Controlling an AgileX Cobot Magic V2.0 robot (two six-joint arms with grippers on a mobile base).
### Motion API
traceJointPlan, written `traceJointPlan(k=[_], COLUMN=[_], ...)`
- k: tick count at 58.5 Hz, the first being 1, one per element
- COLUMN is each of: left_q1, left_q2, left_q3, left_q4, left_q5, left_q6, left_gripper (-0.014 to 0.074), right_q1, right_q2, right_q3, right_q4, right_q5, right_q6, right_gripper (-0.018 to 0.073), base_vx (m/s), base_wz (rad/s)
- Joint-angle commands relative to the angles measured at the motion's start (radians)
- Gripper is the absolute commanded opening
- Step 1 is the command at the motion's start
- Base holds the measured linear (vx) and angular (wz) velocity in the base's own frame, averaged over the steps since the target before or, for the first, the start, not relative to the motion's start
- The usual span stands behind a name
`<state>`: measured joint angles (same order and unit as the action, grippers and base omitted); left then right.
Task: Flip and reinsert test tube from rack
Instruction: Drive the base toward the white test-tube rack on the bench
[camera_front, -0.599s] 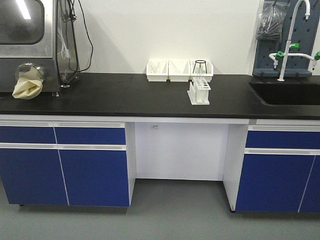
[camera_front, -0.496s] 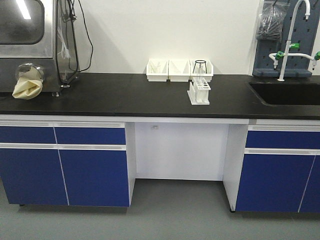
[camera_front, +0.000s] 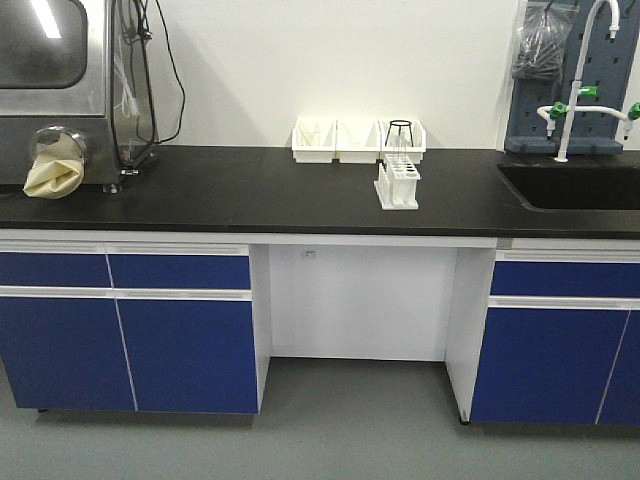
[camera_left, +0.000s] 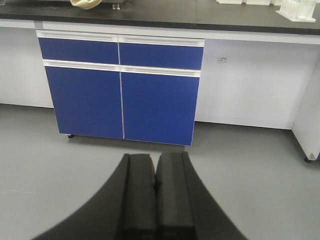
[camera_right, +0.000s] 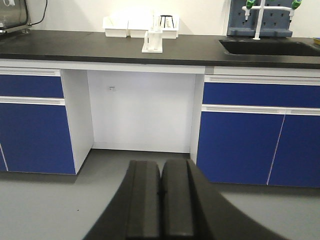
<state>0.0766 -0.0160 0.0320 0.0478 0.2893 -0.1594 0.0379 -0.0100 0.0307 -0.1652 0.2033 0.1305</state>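
The small white rack (camera_front: 398, 185) stands on the black counter (camera_front: 250, 190), in front of the white bins. A thin clear test tube (camera_front: 403, 157) stands upright in it and rises above its top. The rack also shows far off in the right wrist view (camera_right: 153, 42) and at the top right corner of the left wrist view (camera_left: 298, 10). My left gripper (camera_left: 155, 160) is shut and empty, at about counter height over the grey floor, well short of the counter. My right gripper (camera_right: 161, 166) is shut and empty, also at about counter height over the floor. Neither gripper shows in the front view.
Three white bins (camera_front: 358, 141) sit in a row behind the rack, a black wire stand in the right one. A sink (camera_front: 575, 186) with a tap is at the right. A steel cabinet (camera_front: 55, 75) with a cream glove (camera_front: 55, 165) is at the left. Blue cupboards (camera_front: 125, 335) flank a knee recess (camera_front: 360, 300).
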Motion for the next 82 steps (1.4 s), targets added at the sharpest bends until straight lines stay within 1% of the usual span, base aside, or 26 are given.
traceJointPlan(k=[1, 40, 82], left_q1=[-0.007, -0.007, -0.007], left_q2=[-0.010, -0.010, -0.010], left_q3=[0.000, 0.000, 0.000], left_q4=[-0.004, -0.004, -0.004], left_q5=[-0.086, -0.086, -0.086], left_q6=[0.000, 0.000, 0.000], left_gripper=[-0.0007, -0.0007, -0.0007], right_q1=[-0.006, -0.006, -0.006], right_q2=[-0.010, -0.010, -0.010], right_q3=[0.001, 0.001, 0.001], right_q4=[-0.008, -0.008, -0.008], right_q5=[-0.079, -0.082, -0.082], right_q6=[0.000, 0.000, 0.000], right_gripper=[-0.0012, -0.0012, -0.0012], base_vx=[0.00, 0.06, 0.25], base_wz=[0.00, -0.02, 0.00])
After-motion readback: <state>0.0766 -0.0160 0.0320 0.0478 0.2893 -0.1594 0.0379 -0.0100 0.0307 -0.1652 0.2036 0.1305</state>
